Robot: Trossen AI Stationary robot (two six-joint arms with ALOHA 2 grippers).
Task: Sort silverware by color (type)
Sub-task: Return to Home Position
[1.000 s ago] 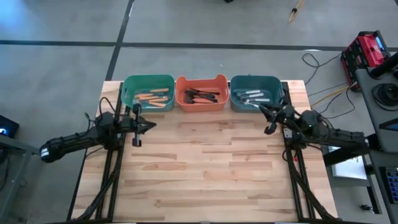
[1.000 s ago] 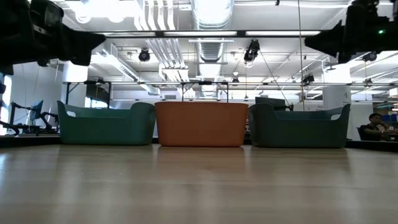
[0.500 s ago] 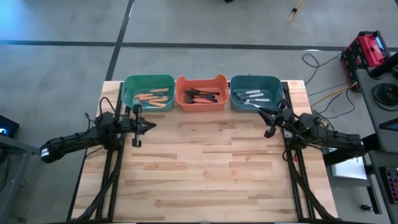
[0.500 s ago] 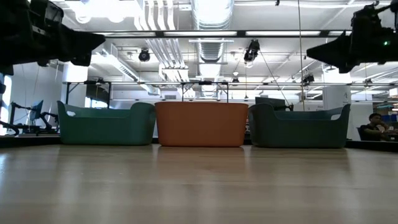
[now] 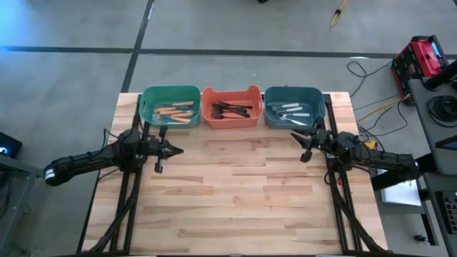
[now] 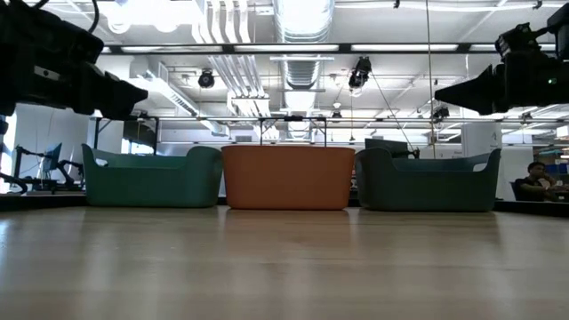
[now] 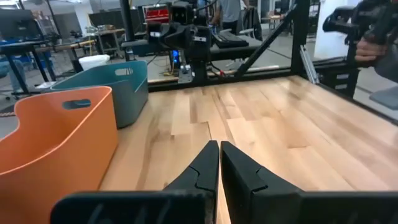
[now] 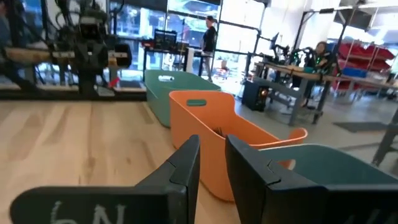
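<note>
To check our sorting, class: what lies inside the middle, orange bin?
Several dark-handled forks lie piled in the orange bin, overlapping, so an exact count is hidden. In the low view its wall covers them entirely.

Grey concrete floor (image 5: pixel 64 28) with dark seams (image 5: pixel 214 51), pale ceiling ducts (image 6: pixel 302 18), strip lights (image 6: pixel 196 48), a red case (image 5: pixel 420 58)

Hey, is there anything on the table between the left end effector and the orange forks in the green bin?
Nothing visible does. Bare table lies between the left end effector and the green bin; only the bin's near wall fronts the orange forks. The right end effector hangs near the blue bin.
</note>
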